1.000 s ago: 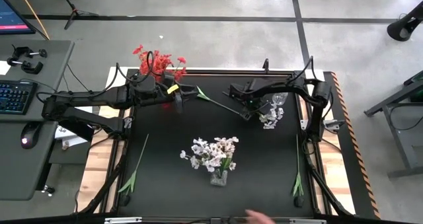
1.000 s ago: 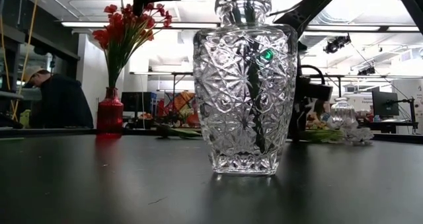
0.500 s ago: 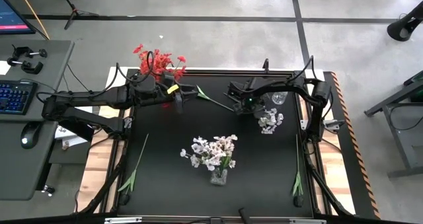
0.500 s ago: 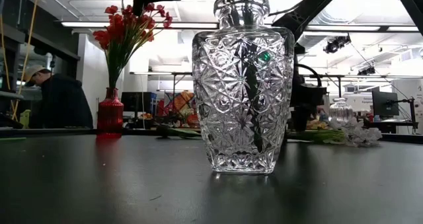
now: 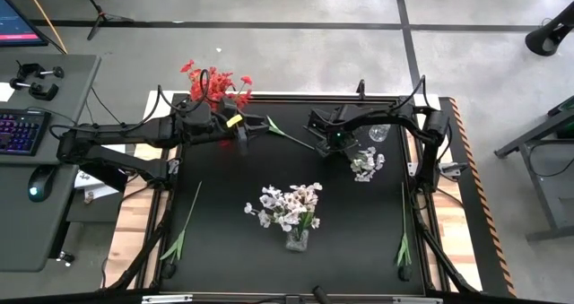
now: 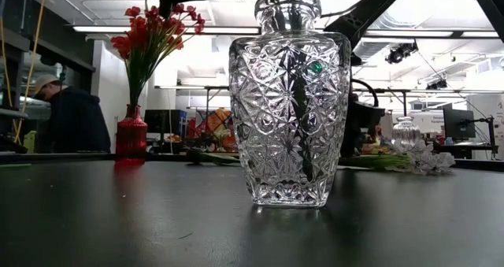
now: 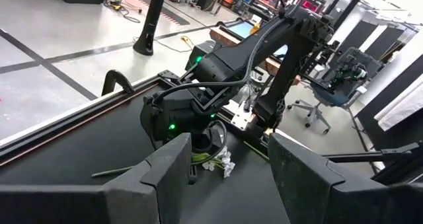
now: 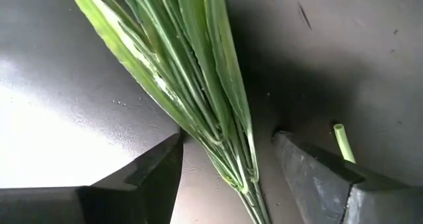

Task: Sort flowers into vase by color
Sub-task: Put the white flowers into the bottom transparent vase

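Note:
A white-blossomed spray (image 5: 366, 160) lies flat on the black table, its green leaves and stem (image 5: 291, 135) running toward the table's left. My right gripper (image 5: 327, 139) is low over that stem and open. In the right wrist view its fingers (image 8: 142, 174) stand on either side of the green leaves (image 8: 192, 72) without touching them. My left gripper (image 5: 240, 135) waits open near the red vase of red flowers (image 5: 215, 84). The cut-glass vase (image 6: 290, 101) at the table's middle holds white flowers (image 5: 289, 205).
A small clear vase (image 5: 378, 134) stands right of my right gripper. Loose green stems lie near the table's left edge (image 5: 184, 223) and right edge (image 5: 404, 241). A cut stem end (image 8: 342, 141) lies beside the leaves. A person (image 6: 67, 117) stands beyond the table.
My right gripper has moved a little toward the table's left and far edge along the lying spray, away from the blossoms. A hand at the table's near edge has drawn back out of view.

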Controlling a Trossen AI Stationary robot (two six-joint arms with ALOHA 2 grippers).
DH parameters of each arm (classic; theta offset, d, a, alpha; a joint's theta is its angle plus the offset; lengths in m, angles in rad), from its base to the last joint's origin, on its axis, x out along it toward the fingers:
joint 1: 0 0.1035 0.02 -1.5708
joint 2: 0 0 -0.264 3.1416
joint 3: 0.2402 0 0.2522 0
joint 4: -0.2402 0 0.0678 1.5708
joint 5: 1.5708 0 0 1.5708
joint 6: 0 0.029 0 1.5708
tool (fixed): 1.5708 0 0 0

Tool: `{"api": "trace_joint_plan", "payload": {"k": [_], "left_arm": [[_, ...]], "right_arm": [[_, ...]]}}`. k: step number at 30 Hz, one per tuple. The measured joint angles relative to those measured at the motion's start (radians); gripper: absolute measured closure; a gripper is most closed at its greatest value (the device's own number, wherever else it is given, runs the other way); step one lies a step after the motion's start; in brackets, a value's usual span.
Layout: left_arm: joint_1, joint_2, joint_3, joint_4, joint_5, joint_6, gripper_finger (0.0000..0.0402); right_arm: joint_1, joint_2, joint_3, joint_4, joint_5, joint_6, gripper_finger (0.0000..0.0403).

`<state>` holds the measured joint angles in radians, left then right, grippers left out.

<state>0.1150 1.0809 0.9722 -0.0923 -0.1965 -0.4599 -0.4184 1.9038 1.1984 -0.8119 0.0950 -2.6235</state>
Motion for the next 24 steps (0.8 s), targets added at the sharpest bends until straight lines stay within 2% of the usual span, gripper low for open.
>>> {"api": "trace_joint_plan", "payload": {"k": [9,16,24], "left_arm": [[0.0,0.0,0.0,0.0,0.0,0.001,0.0213],[0.0,0.0,0.0,0.001,0.0,0.031,0.0213],[0.001,0.0,0.0,0.05,0.0,0.079,0.0213]], "right_arm": [[0.0,0.0,0.001,-0.002,0.001,0.005,0.016],[-0.009,0.0,0.001,0.109,0.052,-0.137,0.016],[-0.006,0.0,0.001,0.156,0.058,-0.016,0.0159]]}}
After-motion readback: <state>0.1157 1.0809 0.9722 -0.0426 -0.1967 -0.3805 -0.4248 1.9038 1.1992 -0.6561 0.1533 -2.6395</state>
